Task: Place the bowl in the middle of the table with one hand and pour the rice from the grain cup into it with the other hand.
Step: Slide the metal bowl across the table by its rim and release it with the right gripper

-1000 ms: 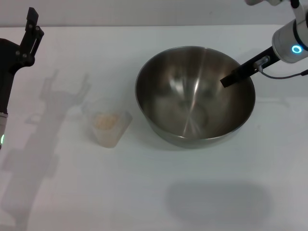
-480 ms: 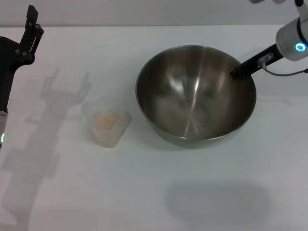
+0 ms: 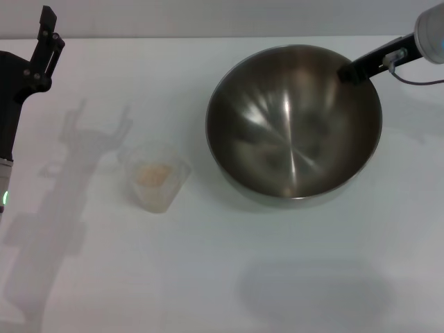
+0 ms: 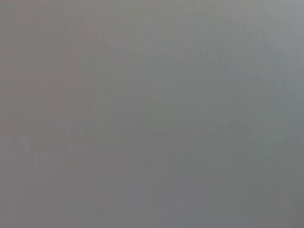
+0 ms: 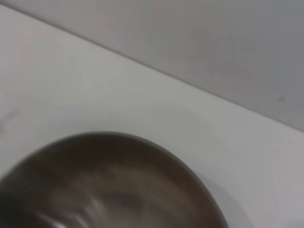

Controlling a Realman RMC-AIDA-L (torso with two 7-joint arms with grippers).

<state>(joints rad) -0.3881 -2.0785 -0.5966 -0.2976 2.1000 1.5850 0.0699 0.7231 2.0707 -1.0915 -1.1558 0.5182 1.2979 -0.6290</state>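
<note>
The steel bowl [image 3: 295,125] is on the right half of the white table [image 3: 208,263], tilted and raised on its far right side. My right gripper [image 3: 355,71] is shut on the bowl's far right rim; only its black fingers and part of the arm show. The right wrist view shows the bowl's rim [image 5: 142,147] close below. The grain cup [image 3: 158,184] stands upright left of the bowl, with rice [image 3: 152,173] in its bottom. My left gripper [image 3: 47,38] hangs raised at the far left, open and empty, well away from the cup.
The table's far edge [image 3: 173,37] runs along the top of the head view. The left arm casts a long shadow [image 3: 62,180] on the table left of the cup. The left wrist view shows only plain grey.
My right gripper has pulled up and to the right, and the bowl has shifted right and away with it, tilting. The cup and the left arm have not moved.
</note>
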